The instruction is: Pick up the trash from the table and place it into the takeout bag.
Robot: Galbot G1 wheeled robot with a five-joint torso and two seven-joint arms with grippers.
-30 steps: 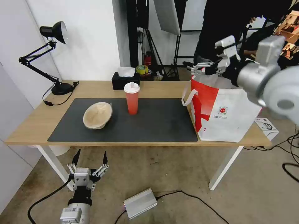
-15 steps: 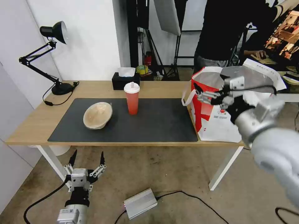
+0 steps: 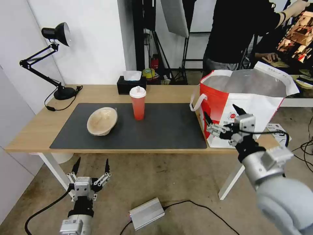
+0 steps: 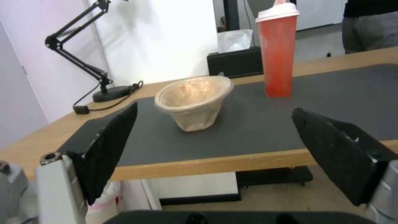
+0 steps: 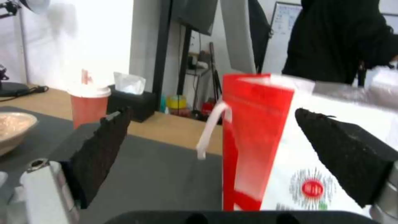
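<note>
Right gripper [image 3: 224, 121] sits wide open and empty at lower right of the head view, in front of the takeout bag [image 3: 247, 107]. The red drink cup [image 3: 138, 103] and tan pulp bowl [image 3: 102, 120] are on the dark mat [image 3: 163, 127] mid-frame. I'd go for the cup, grab it mid-body and keep it upright. Left gripper [image 3: 90, 167] hangs open at bottom left.

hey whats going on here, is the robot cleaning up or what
It's clearing trash into the takeout bag at the table's right end. The right gripper hangs open and empty in front of the bag. The left gripper waits open, in front of the table's near edge. A pulp bowl and a red cup sit on the mat.
</note>
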